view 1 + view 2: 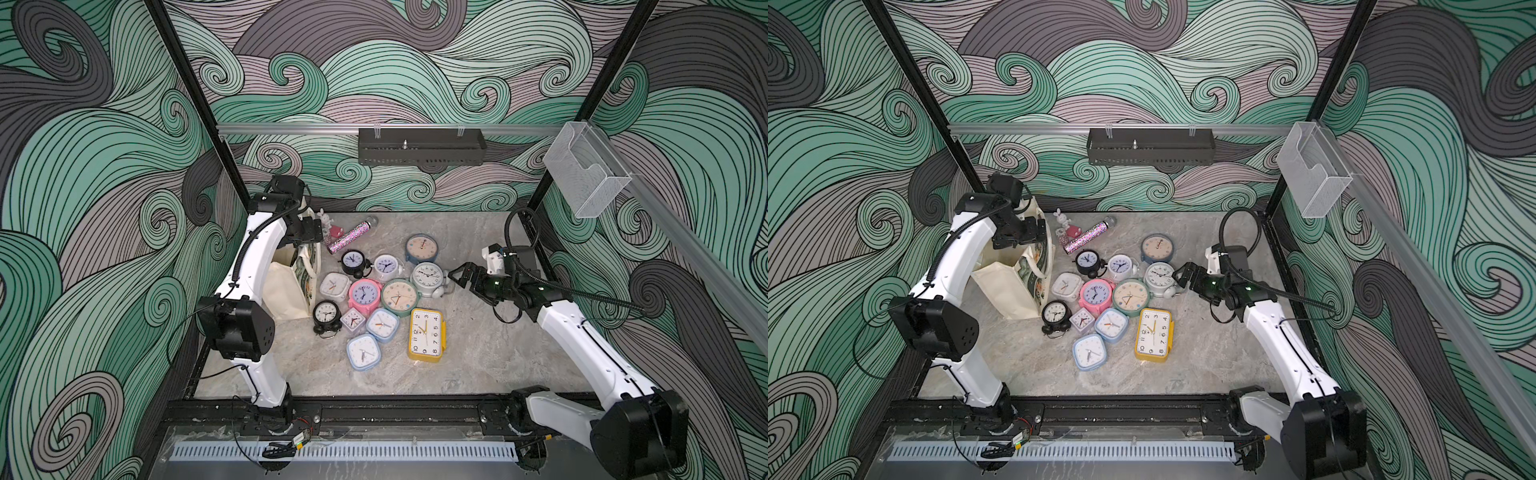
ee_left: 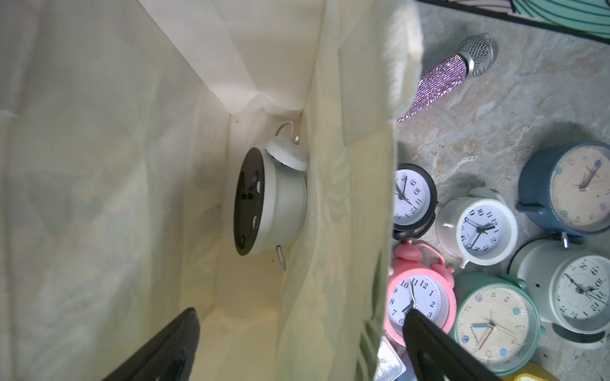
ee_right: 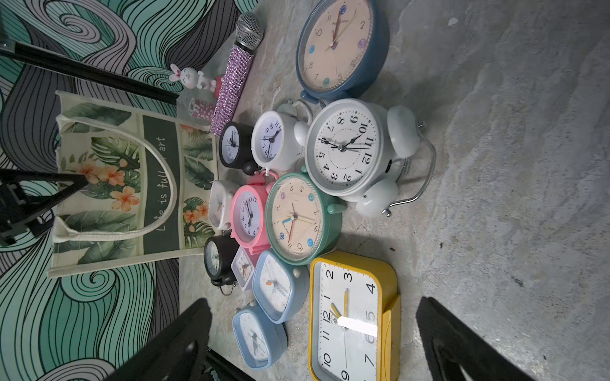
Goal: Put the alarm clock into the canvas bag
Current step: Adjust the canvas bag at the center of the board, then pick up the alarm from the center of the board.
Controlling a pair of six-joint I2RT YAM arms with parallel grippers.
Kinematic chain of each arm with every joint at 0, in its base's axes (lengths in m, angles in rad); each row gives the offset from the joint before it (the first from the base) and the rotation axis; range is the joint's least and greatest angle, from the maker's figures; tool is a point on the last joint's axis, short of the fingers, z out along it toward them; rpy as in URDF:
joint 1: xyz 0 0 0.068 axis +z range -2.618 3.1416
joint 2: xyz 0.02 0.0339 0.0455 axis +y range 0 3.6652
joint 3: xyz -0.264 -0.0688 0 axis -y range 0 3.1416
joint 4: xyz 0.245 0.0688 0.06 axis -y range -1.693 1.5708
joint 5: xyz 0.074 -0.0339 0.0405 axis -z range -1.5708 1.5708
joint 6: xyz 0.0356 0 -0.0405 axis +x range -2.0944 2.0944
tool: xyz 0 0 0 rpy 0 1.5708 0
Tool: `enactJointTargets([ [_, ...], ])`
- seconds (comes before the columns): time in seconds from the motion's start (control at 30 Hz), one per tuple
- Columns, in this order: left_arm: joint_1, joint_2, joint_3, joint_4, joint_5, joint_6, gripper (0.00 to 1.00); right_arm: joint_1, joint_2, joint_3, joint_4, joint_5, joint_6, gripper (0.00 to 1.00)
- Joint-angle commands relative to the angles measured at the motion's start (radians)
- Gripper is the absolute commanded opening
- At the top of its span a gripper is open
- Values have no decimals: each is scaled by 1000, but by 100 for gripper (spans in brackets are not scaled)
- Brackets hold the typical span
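In both top views the canvas bag (image 1: 291, 293) (image 1: 1007, 286) stands upright at the left side of the surface (image 1: 478, 357) (image 1: 1204, 357), just beside a cluster of clocks (image 1: 364, 294) (image 1: 1096, 294) lying face up. The left gripper (image 1: 309, 233) (image 1: 1029, 233) hangs over the bag's open mouth. The right gripper (image 1: 457, 277) (image 1: 1180, 275) hovers with its jaws spread, just beside a large white twin-bell clock (image 1: 428, 275) (image 1: 1160, 274) at the cluster's right edge.

The left wrist view looks down into the bag. The alarm clock (image 2: 274, 204), white with a black back and bells, lies on its side at the bottom, face against the bag's wall. The left gripper's fingers (image 2: 158, 346) stand wide apart above it and grip nothing. Outside the wall lie a glittery microphone (image 2: 442, 76) and more clocks.

The right wrist view shows the bag's leaf-printed side with white lettering beyond the cluster. The right gripper's fingers (image 3: 185, 339) are wide apart and empty, and a yellow clock (image 3: 350, 316) lies on the surface between them.
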Motion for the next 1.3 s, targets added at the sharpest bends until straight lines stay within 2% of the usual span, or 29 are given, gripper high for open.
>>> enactJointTargets([
  [0.0,-3,-105,23,9,-47,-18,99,-19,17,-10,-7,44,15,96],
  [0.07,-2,-157,23,28,-50,-33,99,-33,22,-15,-3,53,18,95],
  [0.17,3,-228,-1,95,31,-66,99,-61,30,-37,35,38,39,95],
  [0.33,7,-354,-113,231,294,-107,99,-79,56,-74,88,49,58,93],
  [0.4,-9,-373,-142,279,451,-130,99,-88,78,-84,110,49,58,91],
  [0.5,-108,-363,-152,305,625,-106,99,-94,122,-99,176,27,64,86],
  [0.6,-247,-360,-181,332,701,-76,99,-97,171,-115,250,-4,73,81],
  [0.7,-347,-352,-246,380,783,-61,99,-100,227,-121,304,-7,79,77],
  [0.87,-429,-287,-341,389,788,-18,93,-103,355,-119,407,-62,103,70],
  [1.03,-436,-288,-476,506,753,-45,90,-108,460,-127,504,-89,125,52],
  [1.13,-437,-293,-527,541,738,-42,88,-108,498,-136,560,-111,140,49],
  [1.27,-437,-296,-560,562,715,-51,88,-109,548,-129,606,-130,156,40],
])
